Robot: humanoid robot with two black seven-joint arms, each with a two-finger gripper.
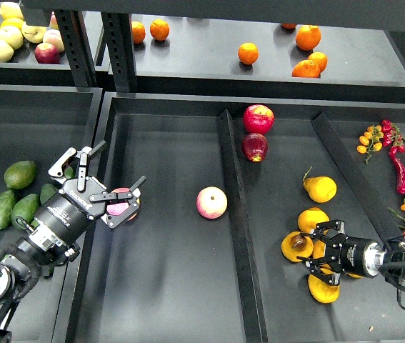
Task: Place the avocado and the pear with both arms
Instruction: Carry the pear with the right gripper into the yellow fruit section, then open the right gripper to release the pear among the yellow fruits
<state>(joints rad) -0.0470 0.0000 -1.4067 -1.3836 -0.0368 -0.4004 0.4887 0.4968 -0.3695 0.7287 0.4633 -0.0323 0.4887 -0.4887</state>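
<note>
Several green avocados lie in the left bin, the top one [20,174] and others [16,209] beside my left arm. My left gripper [122,163] is open and empty, above the bin divider, with a pink apple [121,208] partly hidden under its lower finger. The pear [296,246], orange-yellow with a dark brown blotch, lies in the right compartment among other pears [320,189]. My right gripper [316,250] is open, its fingertips still on either side of the blotched pear.
A pink-yellow apple [211,202] lies in the middle compartment. Two red apples [258,118] lie at the back. A raised divider [234,207] separates the compartments. Oranges [248,53] are on the rear shelf. Chillies and small tomatoes [402,161] are at the right.
</note>
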